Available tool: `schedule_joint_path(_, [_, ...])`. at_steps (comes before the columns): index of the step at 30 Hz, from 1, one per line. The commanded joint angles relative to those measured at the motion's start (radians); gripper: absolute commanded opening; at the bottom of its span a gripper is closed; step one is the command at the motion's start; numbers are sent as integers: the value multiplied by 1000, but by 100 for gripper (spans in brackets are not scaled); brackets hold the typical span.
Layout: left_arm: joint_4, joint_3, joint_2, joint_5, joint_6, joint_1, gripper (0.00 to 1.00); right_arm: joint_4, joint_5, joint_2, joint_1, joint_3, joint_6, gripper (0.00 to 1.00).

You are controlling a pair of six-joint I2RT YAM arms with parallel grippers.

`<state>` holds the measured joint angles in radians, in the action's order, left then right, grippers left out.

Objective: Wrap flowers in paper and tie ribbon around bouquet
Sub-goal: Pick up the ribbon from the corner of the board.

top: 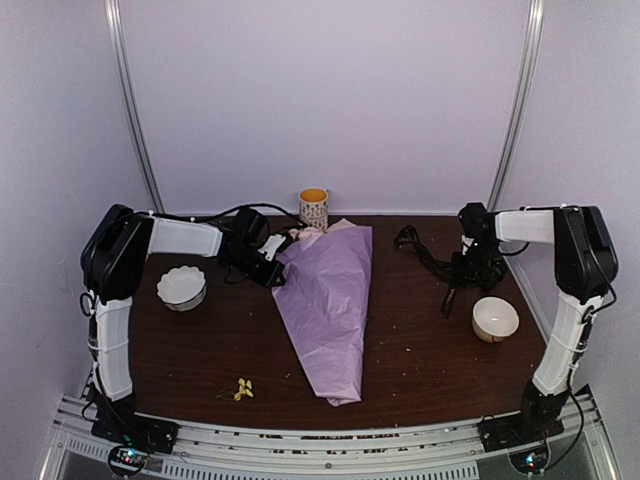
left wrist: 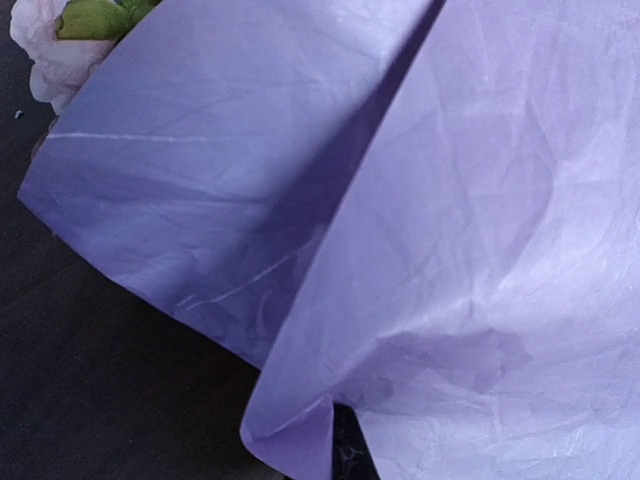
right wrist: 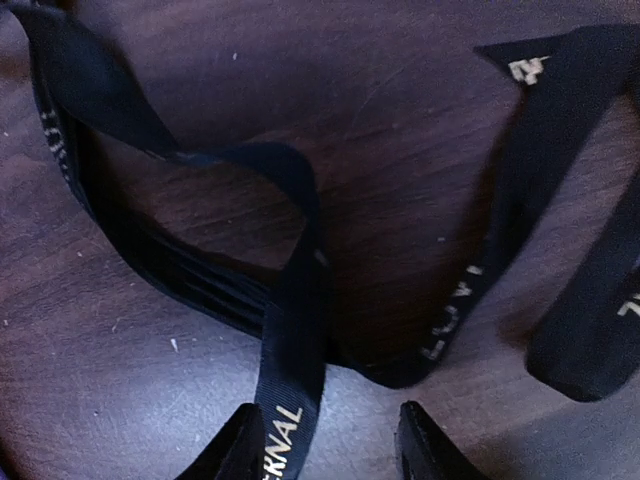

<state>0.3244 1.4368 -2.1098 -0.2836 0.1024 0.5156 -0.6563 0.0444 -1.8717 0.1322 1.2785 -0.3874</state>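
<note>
Bouquet (top: 328,310): lilac paper (left wrist: 480,250) cone, lying flat, centre, tip nearest; pink flowers (left wrist: 48,62) at far end. Ribbon (right wrist: 290,330): black, lettered, loosely looped, right.

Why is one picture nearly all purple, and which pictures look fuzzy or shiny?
Left wrist view: the camera is so close that the creased lilac paper sheet fills it, a dark shadow in its fold, a blurry pale pink bloom at the corner. Right wrist view: the narrow black lettered ribbon looks slightly soft; the dark wooden table shines dully. Top view: even light, faint shadows.
</note>
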Motion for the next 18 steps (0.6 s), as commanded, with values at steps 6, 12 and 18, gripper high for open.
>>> schedule_joint_path(6, [-14, 21, -35, -15, -9, -11, 0, -166, 108, -128, 1, 150, 59, 43])
schedule_joint_path(12, [-1, 31, -41, -3, -17, -11, 0, -254, 152, -191, 1, 250, 143, 21])
schedule_joint_path(18, [19, 40, -36, 13, -29, -11, 0, -301, 100, -213, -4, 275, 156, 27])
